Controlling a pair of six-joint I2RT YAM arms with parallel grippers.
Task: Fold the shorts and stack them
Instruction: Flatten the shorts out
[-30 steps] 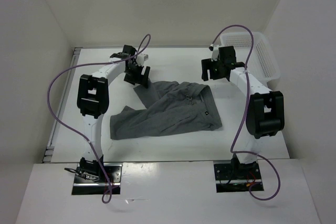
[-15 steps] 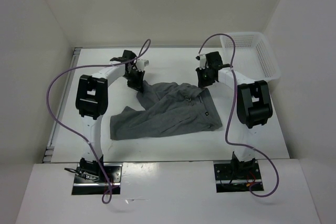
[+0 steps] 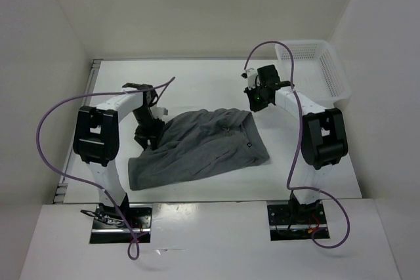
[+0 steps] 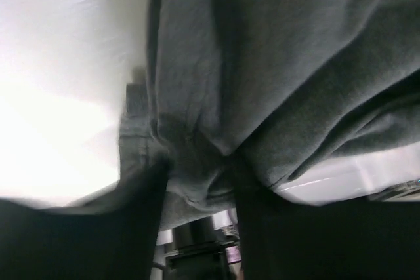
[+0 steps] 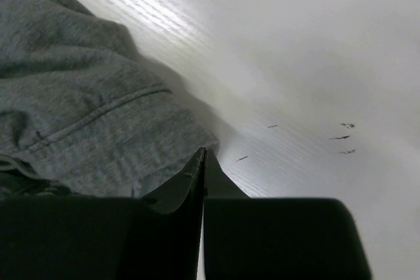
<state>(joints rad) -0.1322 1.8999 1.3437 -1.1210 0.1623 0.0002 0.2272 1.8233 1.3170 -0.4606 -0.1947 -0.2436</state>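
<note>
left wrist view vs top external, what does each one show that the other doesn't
Only the left wrist view: up close, a bunched fold of the shorts lying loose between the two dark fingers of the left gripper.
Only top external: the whole outline of the shorts on the table, the white basket at the far right corner, and the right gripper at the shorts' far right corner.
Both: the grey shorts, the left gripper on their left edge, and white tabletop beside them.
</note>
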